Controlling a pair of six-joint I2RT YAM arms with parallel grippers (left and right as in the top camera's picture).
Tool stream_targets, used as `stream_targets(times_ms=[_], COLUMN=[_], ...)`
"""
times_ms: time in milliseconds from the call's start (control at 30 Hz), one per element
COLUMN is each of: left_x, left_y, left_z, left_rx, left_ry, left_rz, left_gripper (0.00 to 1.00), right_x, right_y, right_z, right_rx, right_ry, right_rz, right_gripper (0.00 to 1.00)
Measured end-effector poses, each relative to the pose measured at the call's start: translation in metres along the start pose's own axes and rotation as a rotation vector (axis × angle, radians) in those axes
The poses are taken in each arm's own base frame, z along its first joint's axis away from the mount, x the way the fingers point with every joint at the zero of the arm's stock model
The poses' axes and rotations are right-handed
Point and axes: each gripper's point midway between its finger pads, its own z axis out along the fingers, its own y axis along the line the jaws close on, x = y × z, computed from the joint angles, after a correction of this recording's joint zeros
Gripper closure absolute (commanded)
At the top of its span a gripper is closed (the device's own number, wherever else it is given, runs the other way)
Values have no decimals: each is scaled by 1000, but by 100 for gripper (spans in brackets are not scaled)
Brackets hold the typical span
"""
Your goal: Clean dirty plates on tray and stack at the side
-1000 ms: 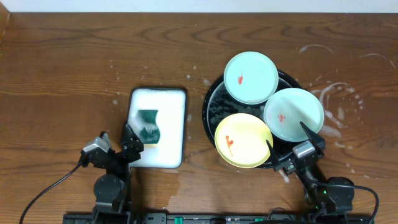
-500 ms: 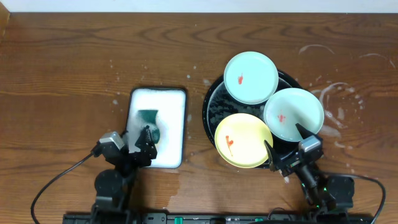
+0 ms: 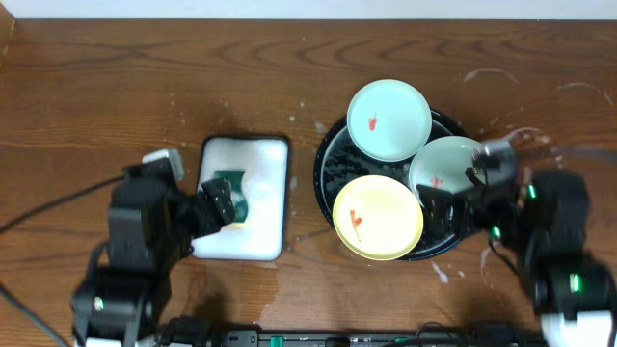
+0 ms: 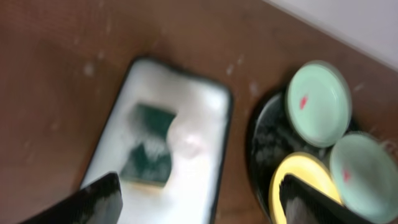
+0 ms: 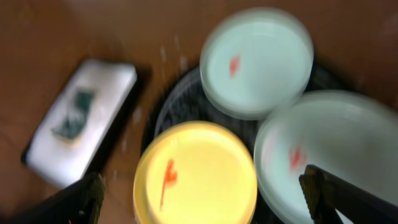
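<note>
The black tray holds three plates, each with a red smear: a mint-green one at the back, a second mint-green one on the right and a yellow one at the front. My right gripper hangs open above the right mint plate and hides part of it. In the blurred right wrist view, the right gripper spans the yellow plate well above it. My left gripper is open over the white dish, holding nothing.
Left of the tray lies a white foam-filled dish with a green sponge in it. Whitish soap streaks mark the wood to the right of the tray. The table's far wall edge runs along the top.
Both arms have lifted and swung in from the table's front edge. The left one now hangs over the white dish, the right one over the tray's right side. Both grippers stayed open.
</note>
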Motion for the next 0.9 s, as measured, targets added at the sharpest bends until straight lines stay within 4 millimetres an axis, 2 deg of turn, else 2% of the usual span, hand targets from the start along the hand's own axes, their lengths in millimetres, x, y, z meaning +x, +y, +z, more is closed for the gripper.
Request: stream_targets(times_ms=[100,233,367,533,633,733,900], left_x=[3,27,48,66,81,88,91], left_y=[2,13,17,27,41,55,67], left_z=[9,31,45,68,91,119,164], left_rx=[-43,-112,-138,-185,-245,-301,-319], left_ry=[95,263,404,528,597,626,631], left_rz=[-8,-24,-44,-37,-33,-14,42], left_gripper=[18,18,18,20,20,28,42], right_x=[5,23,39,43,44,44,45], right_y=[-11,-18,-15,-13,-13,-13,-13], right_z=[24,58,76,78,78,78,78], right_rx=[6,-35,-99,-114,-114,-113,-113], right_ry=[143,286,375,400,402,405,405], right_rz=[64,167,232,251,252,253,253], right_gripper=[1,1,9,10,11,11,12])
